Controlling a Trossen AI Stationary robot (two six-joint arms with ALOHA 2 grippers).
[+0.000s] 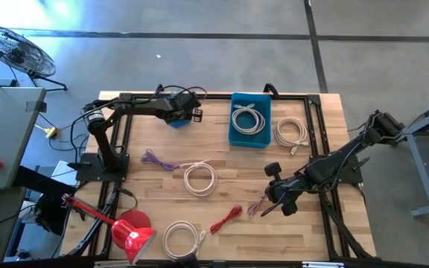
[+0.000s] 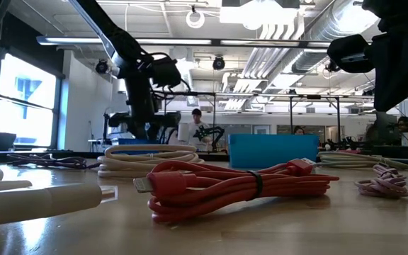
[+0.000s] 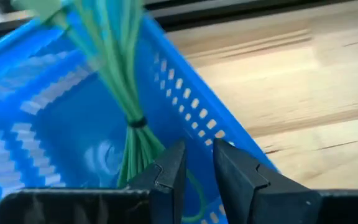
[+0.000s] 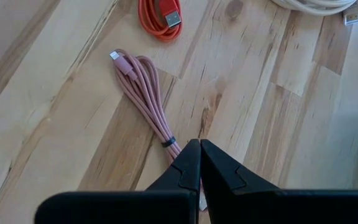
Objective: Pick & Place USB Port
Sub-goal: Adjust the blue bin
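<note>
wooden table strewn with coiled cables, open workshop room behind.

Bare wood right of the pink cable; red cable crowds left.

The open bin stands at the far middle of the surface and is the landmark. In it lies a coiled cable. Just to its right lies another coil. To its left, at the far edge, sits a small basket with the left claw over it. Nearer than the bin lie a coil with a long tail and a folded cable.
</note>
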